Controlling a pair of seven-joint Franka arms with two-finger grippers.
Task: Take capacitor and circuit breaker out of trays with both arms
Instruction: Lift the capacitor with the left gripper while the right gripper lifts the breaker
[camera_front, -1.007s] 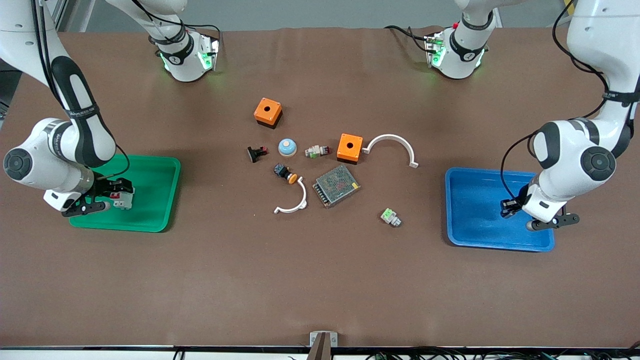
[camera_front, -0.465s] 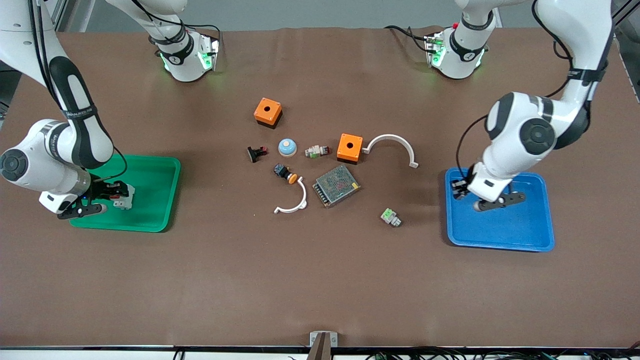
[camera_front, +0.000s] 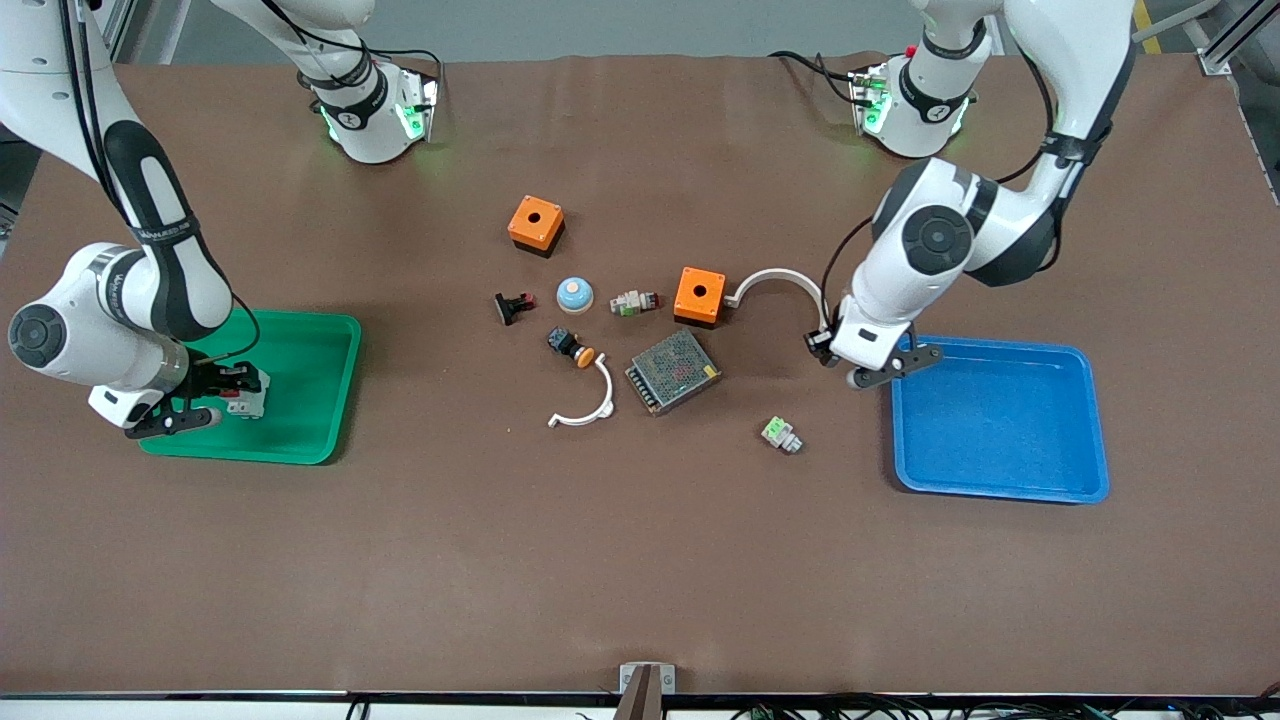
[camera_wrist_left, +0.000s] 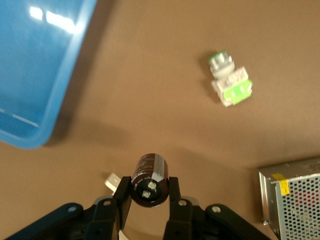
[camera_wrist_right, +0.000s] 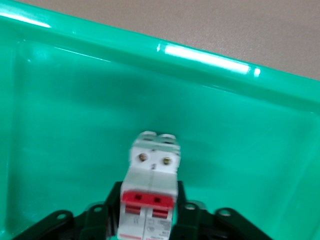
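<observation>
The capacitor (camera_wrist_left: 150, 172), a tiny dark cylinder with two pale dots on its end, is clamped between my left gripper's (camera_wrist_left: 149, 189) fingers. My left gripper (camera_front: 828, 352) hangs over bare table between the blue tray (camera_front: 1000, 475) and the metal mesh box (camera_front: 673, 371). The breaker (camera_wrist_right: 152, 170), a white block with red levers, is held in my right gripper (camera_wrist_right: 149, 197). My right gripper (camera_front: 232, 388) holds the breaker (camera_front: 247, 397) low inside the green tray (camera_front: 300, 425). I cannot tell whether the breaker touches the tray floor (camera_wrist_right: 65, 110).
Mid-table lie two orange boxes (camera_front: 536, 224) (camera_front: 699, 294), two white arcs (camera_front: 790, 283) (camera_front: 590, 405), a blue dome button (camera_front: 574, 293), a black-and-orange push-button (camera_front: 570, 347), a black-red switch (camera_front: 514, 306) and two green-white connectors (camera_front: 634, 301) (camera_front: 780, 434). One connector shows in the left wrist view (camera_wrist_left: 229, 82).
My left gripper has carried the capacitor from over the blue tray out past its edge toward the middle of the table. My right gripper has barely moved in the green tray.
</observation>
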